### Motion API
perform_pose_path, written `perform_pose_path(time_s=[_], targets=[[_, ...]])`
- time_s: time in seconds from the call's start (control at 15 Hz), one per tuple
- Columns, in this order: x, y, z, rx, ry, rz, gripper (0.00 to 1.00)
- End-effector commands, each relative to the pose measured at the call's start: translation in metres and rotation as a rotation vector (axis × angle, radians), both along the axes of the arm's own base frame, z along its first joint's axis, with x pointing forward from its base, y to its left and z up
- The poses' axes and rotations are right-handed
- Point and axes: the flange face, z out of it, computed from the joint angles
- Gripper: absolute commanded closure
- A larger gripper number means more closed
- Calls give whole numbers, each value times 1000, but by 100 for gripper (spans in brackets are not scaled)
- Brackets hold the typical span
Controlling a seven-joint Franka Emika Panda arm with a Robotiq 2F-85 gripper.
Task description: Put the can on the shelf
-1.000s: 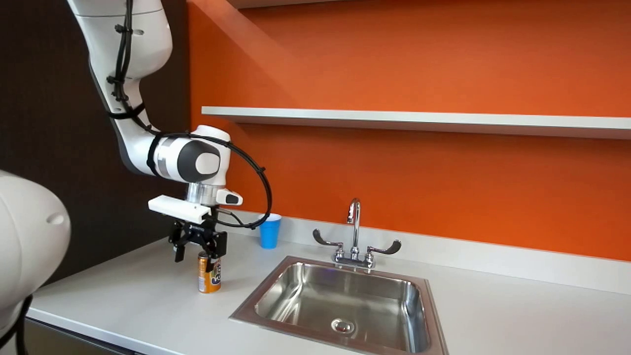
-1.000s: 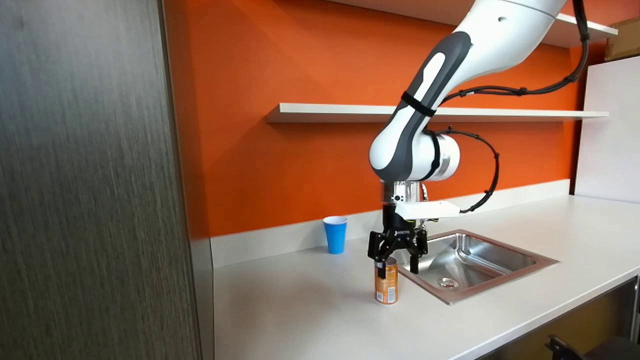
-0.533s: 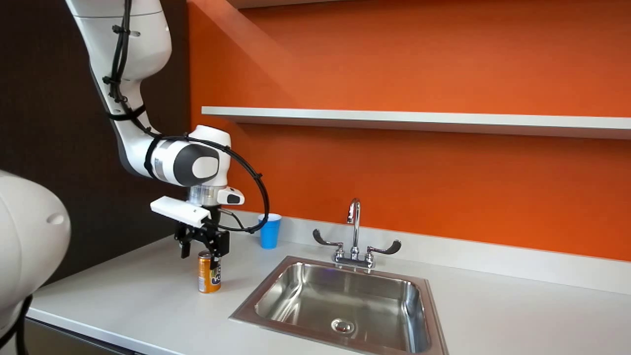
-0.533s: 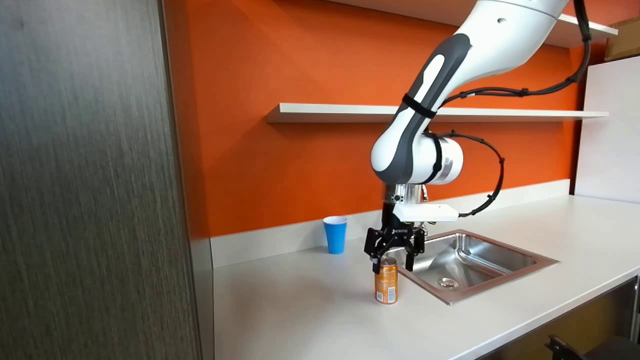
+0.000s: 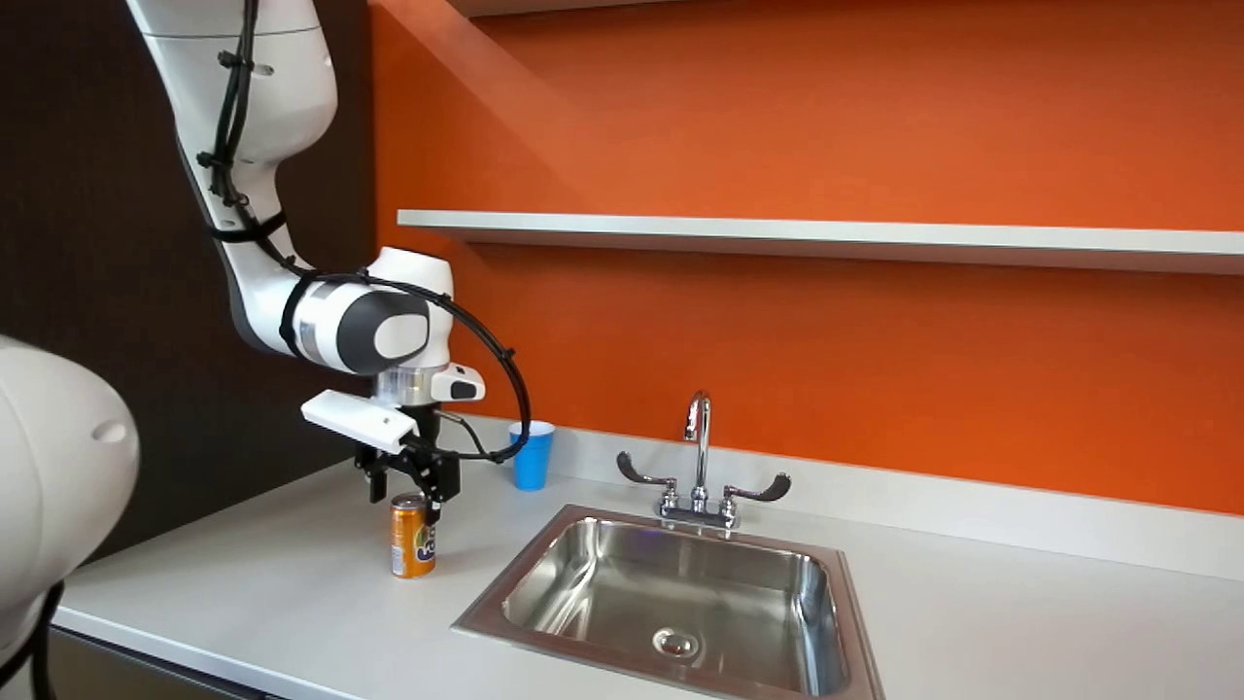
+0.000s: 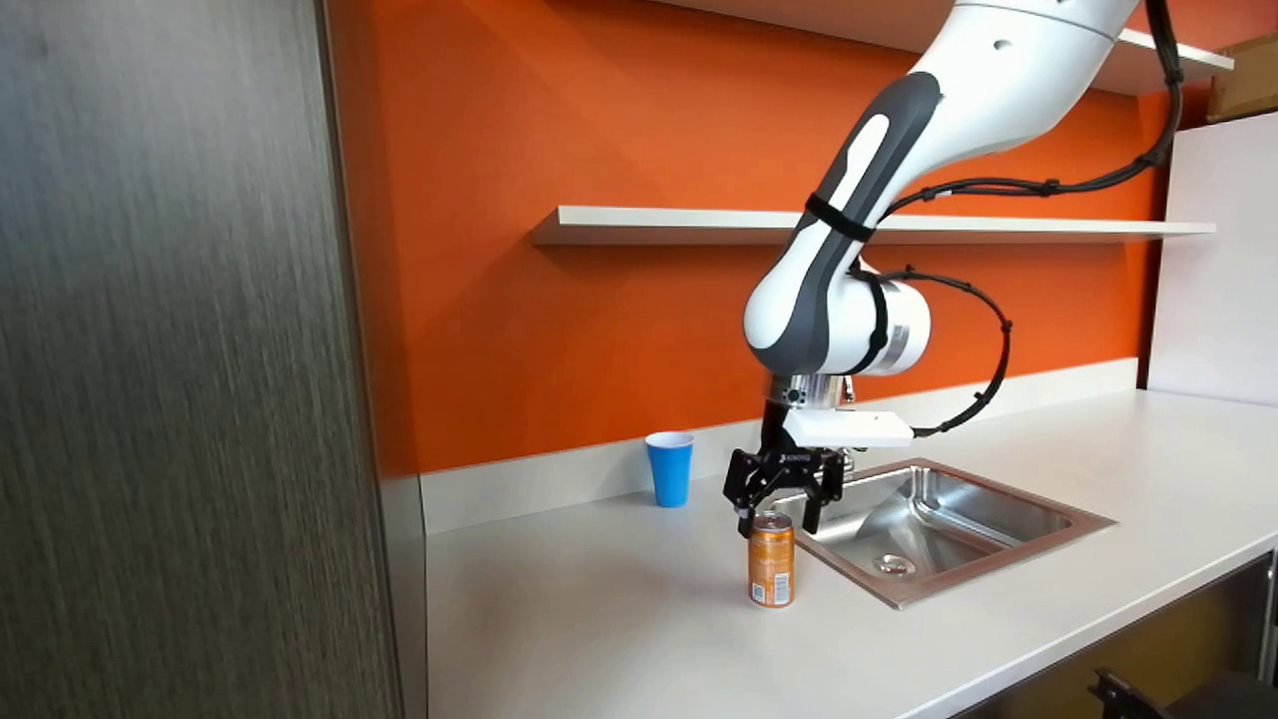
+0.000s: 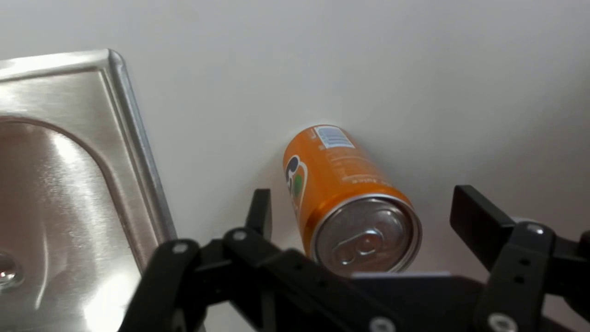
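Observation:
The can (image 5: 412, 546) is orange with a silvery top. It stands upright on the white countertop, left of the sink, and also shows in an exterior view (image 6: 771, 564) and in the wrist view (image 7: 339, 177). My gripper (image 6: 779, 525) is open just above the can, pointing down, with its fingertips near the height of the can's top. In the wrist view the gripper (image 7: 364, 212) has a finger on each side of the can, with gaps on both sides and nothing held. The shelf (image 5: 816, 230) is long, thin and white, high on the orange wall, and shows in both exterior views (image 6: 679, 222).
A blue cup (image 5: 532, 457) stands at the back of the countertop (image 6: 559, 619) near the wall. A steel sink (image 5: 846, 622) with a tall faucet (image 5: 700, 437) lies beside the can. A dark panel (image 6: 200, 399) closes off one end. Another shelf (image 6: 1148, 60) hangs higher.
My open gripper has shifted a little, rightward in one exterior picture and leftward in the opposite one. Its fingers overlap the can less. The can has not moved.

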Motion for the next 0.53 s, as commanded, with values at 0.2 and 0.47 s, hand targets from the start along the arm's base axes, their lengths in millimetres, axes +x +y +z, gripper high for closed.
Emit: perform_pose_path(time_s=[0.2, 0.47], targets=[[3, 2, -5, -5, -42, -3, 0], [5, 2, -11, -11, -49, -7, 0]])
